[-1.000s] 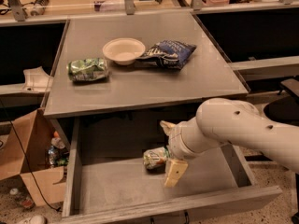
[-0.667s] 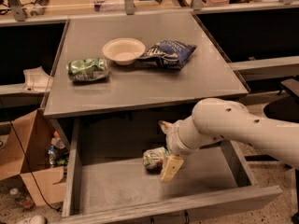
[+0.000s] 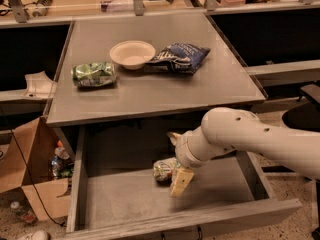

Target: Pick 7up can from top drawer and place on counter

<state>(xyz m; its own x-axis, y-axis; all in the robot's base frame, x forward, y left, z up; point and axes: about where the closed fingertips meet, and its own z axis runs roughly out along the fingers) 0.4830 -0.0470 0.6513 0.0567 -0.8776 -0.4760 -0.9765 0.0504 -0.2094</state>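
The robot's pincer point(image 3: 173, 164) is low inside the open top drawer point(image 3: 125, 200), at the end of a thick white arm point(image 3: 250, 139) that reaches in from the right. Its two cream fingers point(image 3: 181, 180) are spread wide apart, one toward the back of the drawer and one toward the front, and they grip nothing. The 7up can point(image 3: 164, 170) lies on its side on the drawer's flat bottom, near the middle, with its right end in the gap between the fingers. Whether either finger touches the can cannot be told.

The drawer is pulled out below the front edge of a wide grey surface point(image 3: 165, 91). On that surface, toward the back, sits a white bowl point(image 3: 132, 54), with a dark blue snack bag point(image 3: 179, 58) just beside it on the right. A shiny green crinkled item point(image 3: 94, 74) lies to the left of the bowl, a little nearer the front. On the floor to the left of the drawer stands an open cardboard box point(image 3: 30, 169).
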